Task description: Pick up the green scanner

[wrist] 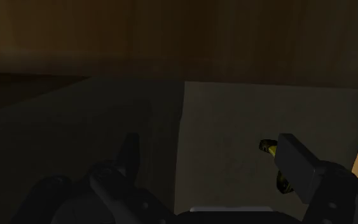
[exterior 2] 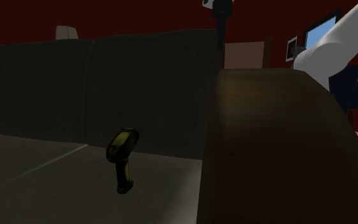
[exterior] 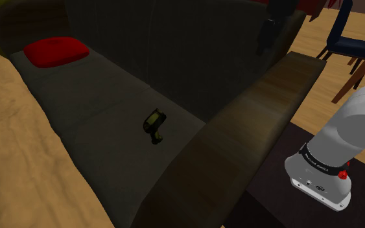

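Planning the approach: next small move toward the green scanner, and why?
Probably slide the open gripper sideways until the green scanner sits between its fingers: in the wrist view the scanner peeks from behind one finger, off-centre, and lies untouched on the dark sofa seat.

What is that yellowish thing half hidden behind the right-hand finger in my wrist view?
Observer: A yellow-green and black handheld scanner. The second exterior view shows it whole, head up on a dark sofa seat.
Operator: Anything else on that sofa?
Observer: A red cushion, at the shoulder view's upper left.
Operator: Is it about to be grabbed?
Observer: Not yet, I think. The shoulder view shows the gripper high by the backrest, well apart from the scanner.
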